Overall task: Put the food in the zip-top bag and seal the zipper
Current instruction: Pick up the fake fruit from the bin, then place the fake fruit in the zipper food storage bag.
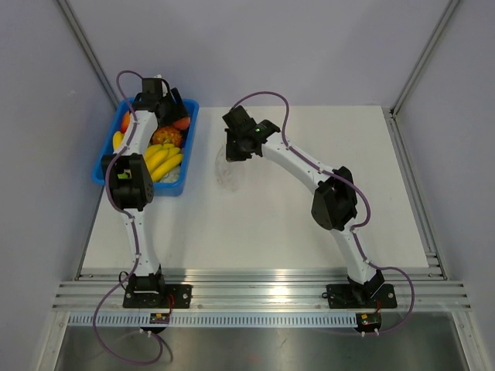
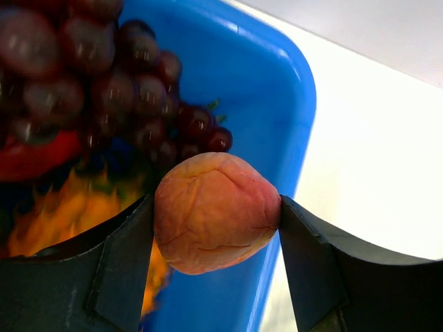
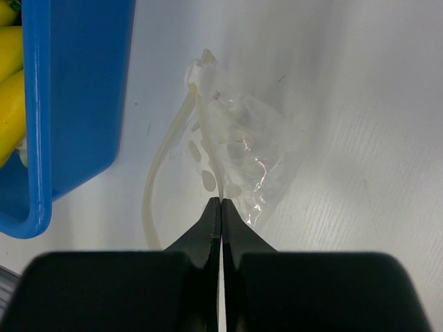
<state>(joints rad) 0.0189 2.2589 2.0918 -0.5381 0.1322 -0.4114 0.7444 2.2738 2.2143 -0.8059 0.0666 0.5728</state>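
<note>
The left end effector point(image 2: 216, 206) is down inside the blue plastic bin point(image 2: 280, 90), and its 2 dark fingers point(image 2: 121, 270) press against opposite sides of the small round peach-like fruit point(image 2: 211, 214), orange blushing to red, so it is pinching the fruit across its widest part. The fruit sits at the bin's edge nearest the white desk point(image 3: 360, 173), in front of the dark purple grapes point(image 2: 90, 69) and away from the yellow bananas point(image 1: 162, 158); whether it is lifted clear of the bin floor cannot be told. Its skin looks matt and slightly creased, so it will likely be light, a little yielding and not very slippery. A hold across the middle, as here, suits it, with only modest squeeze so the round body does not pop out or bruise. The right end effector point(image 3: 221, 202) has its fingers pressed together, tips at the near edge of the small crinkly see-through plastic pouch point(image 3: 242, 145), which hangs from them above the desk just beside the bin. Some film is caught between them. The pouch will be flimsy, nearly weightless and prone to slide or collapse, so its mouth needs holding by the rim. The pale press-seal strip point(image 3: 160, 162) curves away from the pouch on the bin side, and it is best pinched flat from 1 end.
</note>
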